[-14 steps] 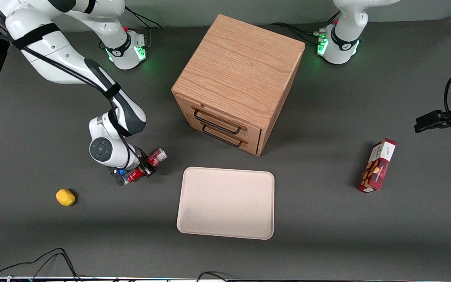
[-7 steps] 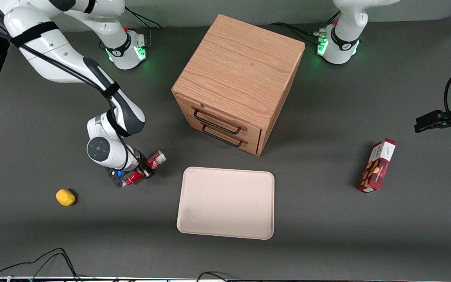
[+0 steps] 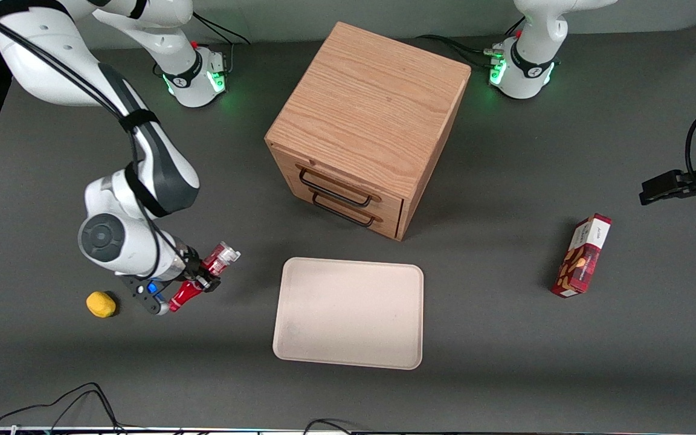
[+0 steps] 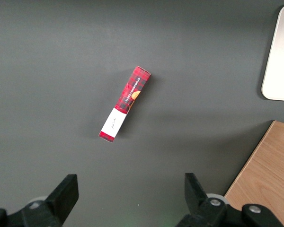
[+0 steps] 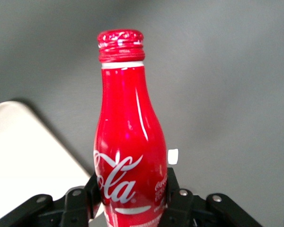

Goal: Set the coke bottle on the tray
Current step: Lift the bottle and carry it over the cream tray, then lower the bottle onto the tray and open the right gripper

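**Carrying coke bottle, tray not yet reached**

Gripping the coke bottle (image 3: 203, 278) around its body, jaws of the gripper (image 3: 194, 279) clamped, lifted clear of the table (image 3: 505, 362) beside the tray (image 3: 349, 312). Pickup done; left to do: move over tray, lower, release. Lemon (image 3: 101, 304) nearby.

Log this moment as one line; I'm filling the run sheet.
phase: carry | gripper: shut on bottle, lifted off table | tray: bare, beside gripper | next: move over tray
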You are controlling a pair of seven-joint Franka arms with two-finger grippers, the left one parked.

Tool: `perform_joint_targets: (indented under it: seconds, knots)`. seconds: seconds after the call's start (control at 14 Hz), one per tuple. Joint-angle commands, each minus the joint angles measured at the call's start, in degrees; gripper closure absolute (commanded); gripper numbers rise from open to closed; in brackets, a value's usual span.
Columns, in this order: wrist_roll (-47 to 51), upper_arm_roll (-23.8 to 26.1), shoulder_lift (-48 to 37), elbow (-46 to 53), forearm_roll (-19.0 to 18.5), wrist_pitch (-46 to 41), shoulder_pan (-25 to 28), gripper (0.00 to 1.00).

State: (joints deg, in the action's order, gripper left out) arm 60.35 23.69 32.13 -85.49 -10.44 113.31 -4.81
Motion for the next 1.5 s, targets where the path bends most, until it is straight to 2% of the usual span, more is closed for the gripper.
perform_joint_targets:
  seconds: [0.0, 0.21, 0.43, 0.64, 1.14, 1.29, 1.36, 1.43]
  knots:
    - [-9.0, 1.6, 3.0, 10.4, -1.3, -5.5, 1.0, 0.95]
    - [-18.7, 2.1, 6.9, 17.3, -4.6, -6.3, 4.9, 0.90]
    - [-26.4, 4.5, 14.2, 23.8, -5.0, -5.7, 5.9, 0.91]
    - [-26.4, 5.1, 19.3, 25.8, -5.1, -2.2, 8.3, 1.00]
    - [-23.7, 4.3, 28.6, 25.8, -5.1, 7.9, 11.7, 1.00]
    - [-22.6, 4.2, 29.8, 25.7, -5.1, 9.8, 11.8, 0.90]
    - [-22.5, 4.2, 30.1, 25.5, -5.1, 10.4, 11.9, 0.77]
    - [-22.3, 3.9, 30.7, 25.5, -5.1, 11.0, 11.9, 0.74]
